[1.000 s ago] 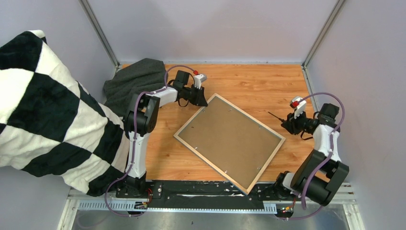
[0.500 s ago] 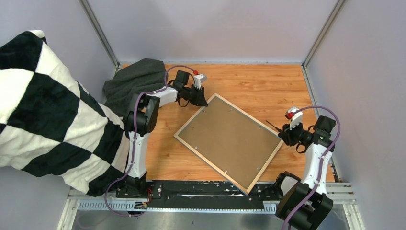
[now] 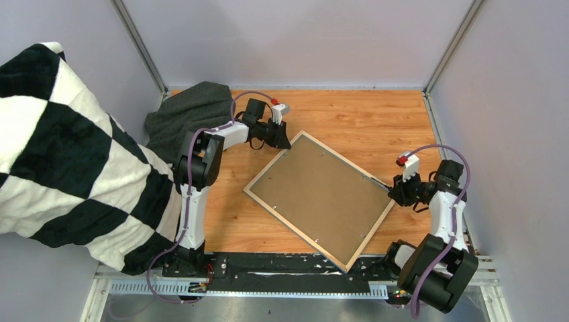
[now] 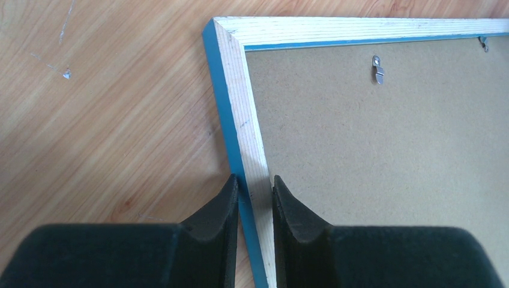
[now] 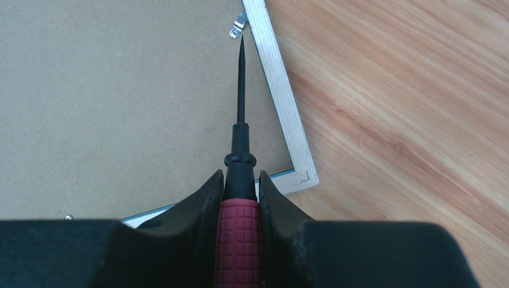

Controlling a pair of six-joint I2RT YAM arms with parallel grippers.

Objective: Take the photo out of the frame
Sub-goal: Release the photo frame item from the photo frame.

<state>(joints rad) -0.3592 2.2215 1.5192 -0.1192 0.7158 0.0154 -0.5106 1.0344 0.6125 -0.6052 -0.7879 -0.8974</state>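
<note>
The left hand (image 4: 255,191) pinches the frame (image 4: 240,114). One dark finger sits on the blue outer side of the rail and the other on the inner side, over the brown backing board, a little way along from the frame's far-left corner. Just past that corner, a small metal clip (image 4: 377,68) lies on the brown backing board (image 4: 384,156).

The right hand (image 5: 240,186) is pressed onto a screwdriver (image 5: 239,240), with its fingers on either side of the dark red ribbed handle. The thin black shaft reaches out over the backing board near the frame's right corner. Its tip is at a second metal clip (image 5: 238,25) set against the inner side of the rail. It cannot be told whether the tip touches that clip.

From above, the frame (image 3: 293,231) lies flat and face down in the middle of the wooden bench (image 3: 376,121), turned at an angle to the bench's edges. One hand is at its far corner and the other at its right corner. The backing board (image 3: 322,198) fills the frame's whole back, so the photo is hidden.

A dark grey cloth (image 3: 191,111) is bunched at the bench's far-left corner. A large black-and-white checked fabric (image 3: 60,147) hangs beside the left arm.
</note>
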